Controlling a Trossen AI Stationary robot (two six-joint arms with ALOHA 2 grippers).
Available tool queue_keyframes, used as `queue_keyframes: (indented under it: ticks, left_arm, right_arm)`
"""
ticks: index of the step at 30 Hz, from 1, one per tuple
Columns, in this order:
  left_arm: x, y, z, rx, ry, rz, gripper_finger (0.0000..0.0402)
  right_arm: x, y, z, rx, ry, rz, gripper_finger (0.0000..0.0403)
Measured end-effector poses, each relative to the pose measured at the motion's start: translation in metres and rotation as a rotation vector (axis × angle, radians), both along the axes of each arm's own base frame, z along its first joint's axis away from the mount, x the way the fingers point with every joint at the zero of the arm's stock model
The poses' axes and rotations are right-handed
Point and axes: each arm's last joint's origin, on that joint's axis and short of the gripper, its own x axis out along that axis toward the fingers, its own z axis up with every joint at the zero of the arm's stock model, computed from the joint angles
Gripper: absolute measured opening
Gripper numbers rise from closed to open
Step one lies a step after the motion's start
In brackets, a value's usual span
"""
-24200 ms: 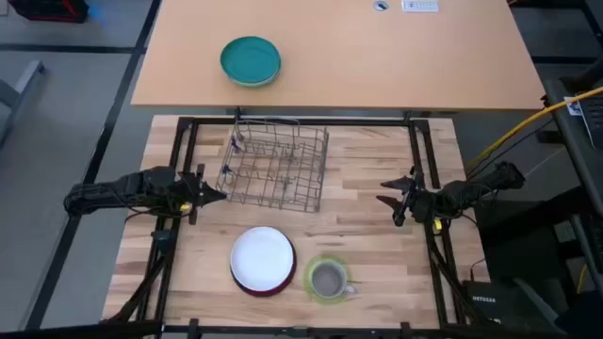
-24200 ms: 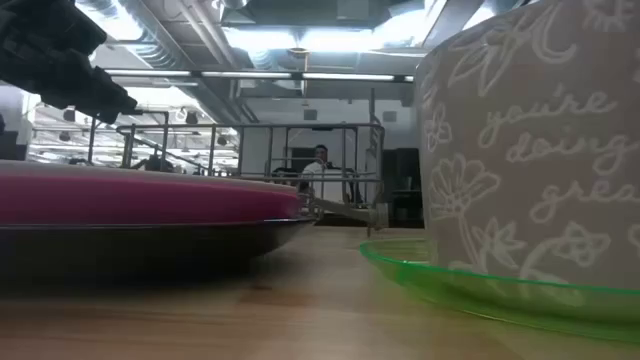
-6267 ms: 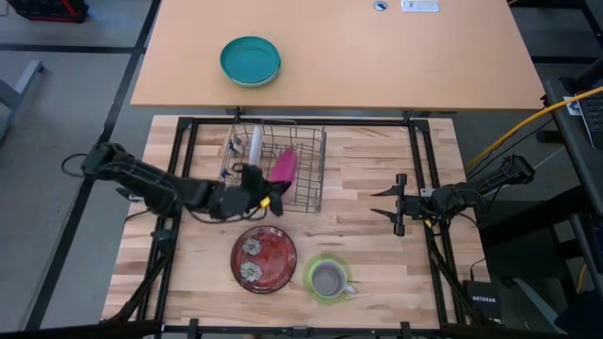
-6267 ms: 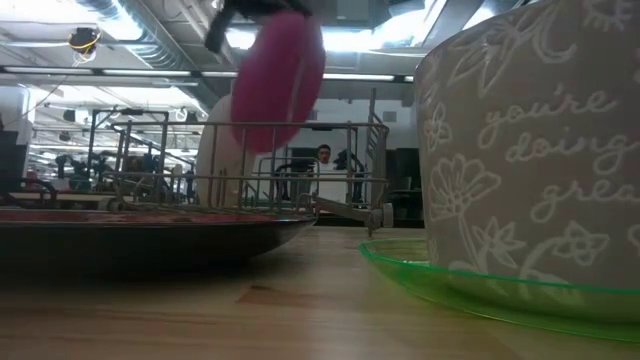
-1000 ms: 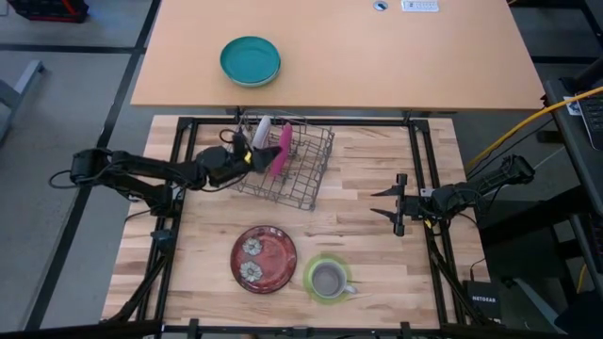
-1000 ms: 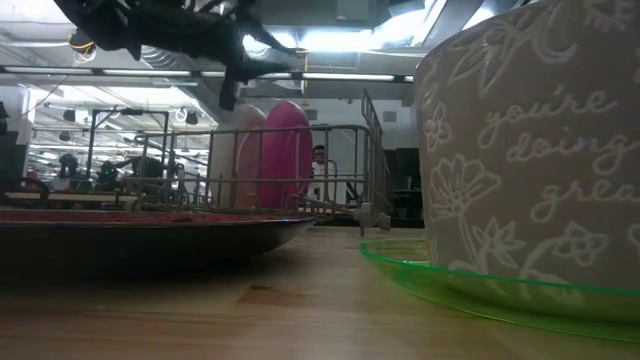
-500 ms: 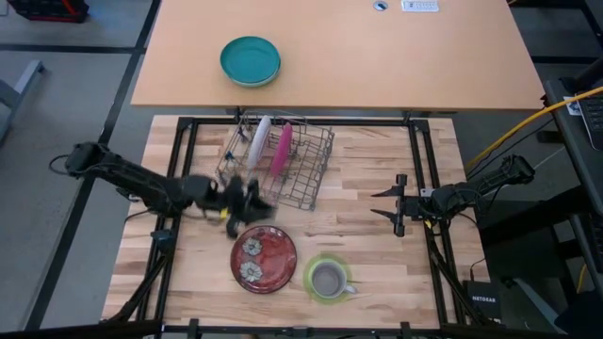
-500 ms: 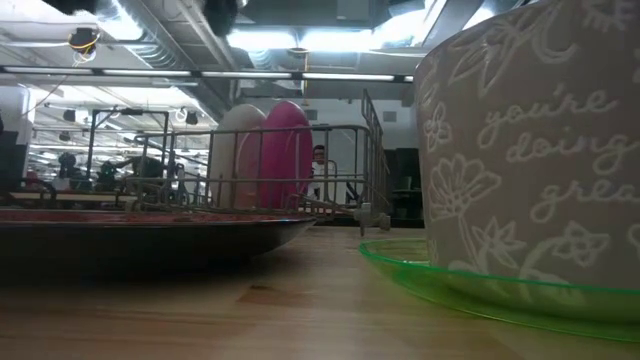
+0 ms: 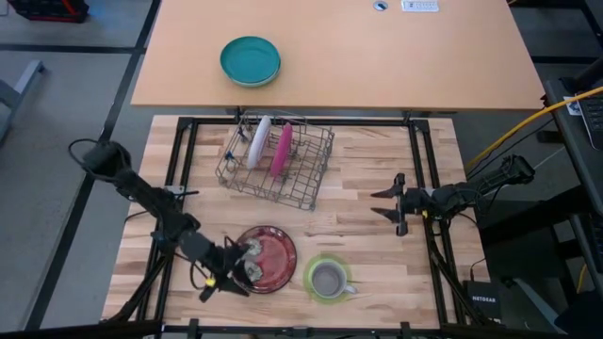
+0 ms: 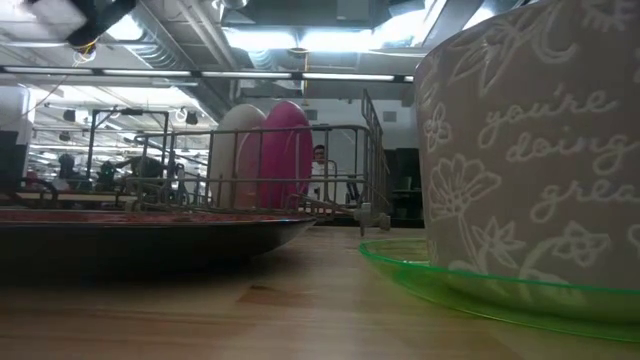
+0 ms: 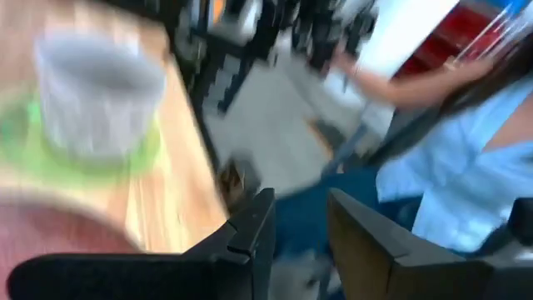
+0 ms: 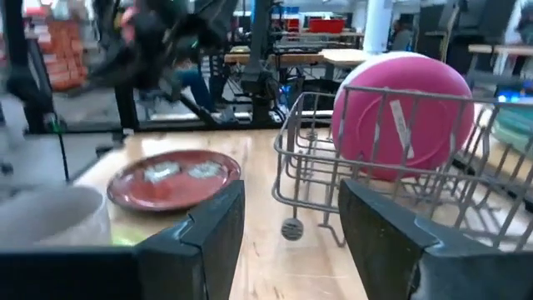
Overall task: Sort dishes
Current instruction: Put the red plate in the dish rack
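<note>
Overhead, the left gripper [image 9: 229, 280], fingers parted and empty, hangs at the near-left edge of the dark red plate [image 9: 268, 258]; white plate [image 9: 259, 140] and magenta plate [image 9: 282, 149] stand in the wire rack [image 9: 303, 174]; grey mug [image 9: 327, 280] sits on the green saucer [image 9: 314, 273]; right gripper [image 9: 394, 203] waits agape. Level view: both plates upright in the rack. Left wrist: mug and saucer beyond spread fingers [image 11: 250, 242].

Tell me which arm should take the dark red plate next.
Left. Its gripper is already at the dark red plate, at the plate's left edge, jaws open. The right gripper waits further off, open, on the table's right side beyond the wire rack.
</note>
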Motion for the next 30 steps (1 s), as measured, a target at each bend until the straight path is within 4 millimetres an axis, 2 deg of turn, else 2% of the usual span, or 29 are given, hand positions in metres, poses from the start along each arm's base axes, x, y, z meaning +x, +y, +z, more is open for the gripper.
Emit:
queue_keyframes:
  ticks: [7, 16, 22, 30]
  left_arm:
    - [-0.013, -0.017, -0.038, 0.234, 0.197, -0.007, 0.0100]
    - [-0.006, -0.027, -0.050, 0.599, 0.261, -0.073, 0.0079]
    - [-0.005, -0.031, -0.052, 0.639, 0.269, -0.097, 0.0079]
    - [-0.003, -0.029, -0.052, 0.523, 0.349, -0.009, 0.0147]
  right_arm:
    - [0.000, -0.001, 0.000, 0.073, -0.004, -0.025, 0.0198]
    - [0.000, -0.001, 0.000, 0.074, -0.004, -0.026, 0.0198]
    - [0.000, -0.001, 0.000, 0.074, -0.004, -0.027, 0.0198]
    - [0.000, -0.001, 0.000, 0.074, -0.003, -0.027, 0.0198]
